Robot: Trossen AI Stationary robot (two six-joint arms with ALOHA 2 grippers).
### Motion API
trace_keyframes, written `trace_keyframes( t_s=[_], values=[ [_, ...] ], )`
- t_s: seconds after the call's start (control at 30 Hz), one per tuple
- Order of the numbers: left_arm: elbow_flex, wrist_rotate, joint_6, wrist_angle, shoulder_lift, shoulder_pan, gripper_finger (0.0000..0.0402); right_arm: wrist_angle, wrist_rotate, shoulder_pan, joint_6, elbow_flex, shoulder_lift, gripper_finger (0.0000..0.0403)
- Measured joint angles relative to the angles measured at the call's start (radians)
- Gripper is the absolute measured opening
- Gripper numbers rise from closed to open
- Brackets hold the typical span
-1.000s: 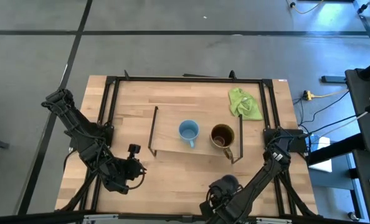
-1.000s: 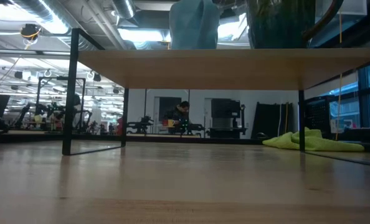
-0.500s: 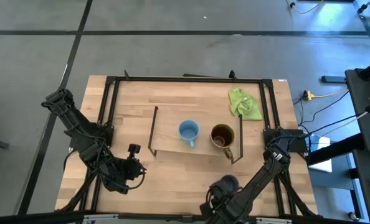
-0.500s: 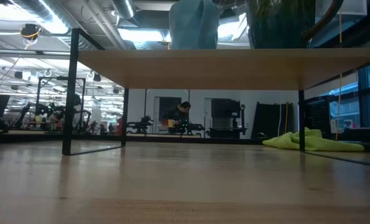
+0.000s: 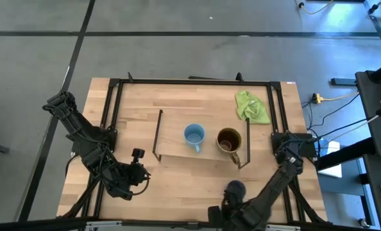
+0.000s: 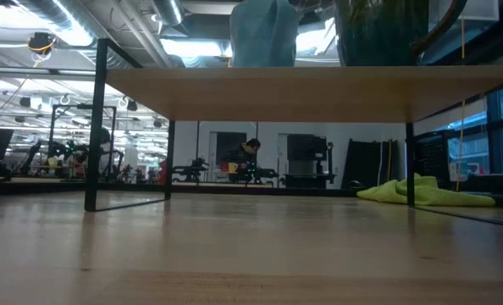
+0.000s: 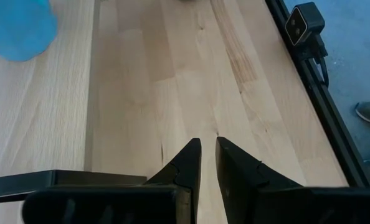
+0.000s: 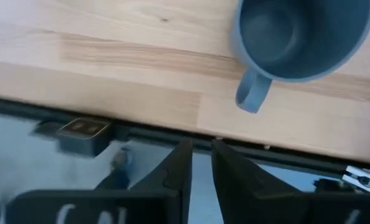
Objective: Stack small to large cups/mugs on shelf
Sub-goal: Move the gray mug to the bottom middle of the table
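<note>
Overhead: light blue mug (image 5: 194, 135) and brown mug (image 5: 228, 140) on shelf (image 5: 177, 149); dark grey-blue mug (image 5: 235, 188) at table's near edge. Left wrist: left gripper (image 7: 208, 144) nearly pressed together, empty. Right wrist: right gripper (image 8: 201, 147) narrowly parted, empty, off that mug (image 8: 300, 37).

A robotics lab: ceiling ducts (image 6: 150, 21), equipment benches (image 6: 65, 165), grey floor (image 5: 177, 51).

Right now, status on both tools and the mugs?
Left tool nearly shut, empty, parked near table edge. Right tool nearly shut, empty, off the dark grey-blue mug. Light blue mug and brown mug on the shelf. Nothing blocking.
</note>
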Motion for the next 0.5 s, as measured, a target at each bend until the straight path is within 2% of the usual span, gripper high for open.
trace_keyframes(
  t_s=[0.2,0.27,0.33,0.43,0.5],
  values=[
    [0.0,0.0,0.0,0.0,0.0,0.0,0.0043,0.001,0.173,0.041,0.006,-0.011,-0.146,0.0032],
    [0.0,0.0,0.0,0.0,0.0,0.0,0.0043,0.001,0.212,0.05,0.01,-0.066,-0.196,0.0014],
    [0.0,0.0,0.0,0.0,0.0,0.0,0.0043,0.001,0.171,0.052,0.02,-0.161,-0.241,0.0006],
    [0.0,0.007,-0.002,0.0,0.0,-0.002,0.0043,-0.004,0.027,0.063,0.068,-0.337,-0.312,0.0009],
    [0.0,0.025,-0.017,0.0,0.0,-0.009,0.0043,-0.004,-0.027,0.078,0.079,-0.415,-0.346,0.0009]
  ],
)
